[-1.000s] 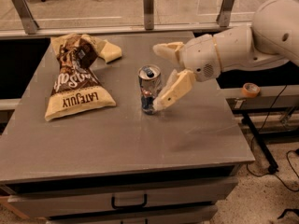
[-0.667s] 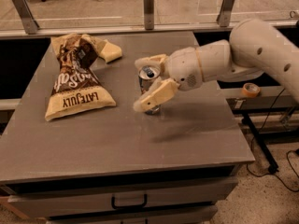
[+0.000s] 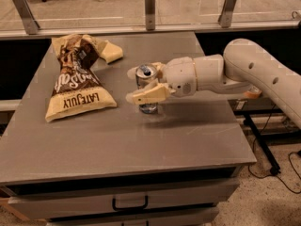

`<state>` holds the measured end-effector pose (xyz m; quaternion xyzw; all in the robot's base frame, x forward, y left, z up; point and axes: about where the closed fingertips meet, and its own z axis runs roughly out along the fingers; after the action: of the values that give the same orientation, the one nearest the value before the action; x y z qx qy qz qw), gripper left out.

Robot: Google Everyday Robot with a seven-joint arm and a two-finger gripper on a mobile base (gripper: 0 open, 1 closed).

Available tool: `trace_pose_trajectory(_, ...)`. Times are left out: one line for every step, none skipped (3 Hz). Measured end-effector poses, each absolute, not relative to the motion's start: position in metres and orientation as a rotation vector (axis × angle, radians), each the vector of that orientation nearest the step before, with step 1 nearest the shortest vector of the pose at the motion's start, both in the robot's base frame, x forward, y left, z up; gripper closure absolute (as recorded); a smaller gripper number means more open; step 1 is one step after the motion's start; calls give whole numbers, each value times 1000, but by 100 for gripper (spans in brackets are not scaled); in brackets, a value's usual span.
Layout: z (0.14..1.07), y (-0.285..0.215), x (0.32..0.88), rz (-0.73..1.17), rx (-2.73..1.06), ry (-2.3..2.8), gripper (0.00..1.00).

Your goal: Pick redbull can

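The redbull can (image 3: 147,77), slim and silver with a pull-tab top, stands upright near the middle of the grey table (image 3: 117,140). My gripper (image 3: 129,85) reaches in from the right and straddles the can. The far finger passes behind the can's top, and the near finger (image 3: 146,94) crosses in front of its body. The jaws look open, close to the can's sides, and the can still rests on the table. Its lower part (image 3: 148,108) shows below the near finger.
A brown-and-cream "Late July" chip bag (image 3: 77,76) lies on the table's left side. A glass barrier with metal posts (image 3: 149,8) runs along the far edge. A drawer with a handle (image 3: 129,203) sits under the front edge. Cables (image 3: 270,164) lie on the floor at the right.
My gripper has moved left, from beside the can to around it, with one finger on each side. The can has shifted slightly left, and the chip bag has not moved.
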<state>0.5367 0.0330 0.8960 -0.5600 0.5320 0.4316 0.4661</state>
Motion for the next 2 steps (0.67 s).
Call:
trace_pose_trajectory(926,15,536,1050,-1318,1253,88)
trace_pose_trajectory(975,-20,527,1024,-1239,1162,100)
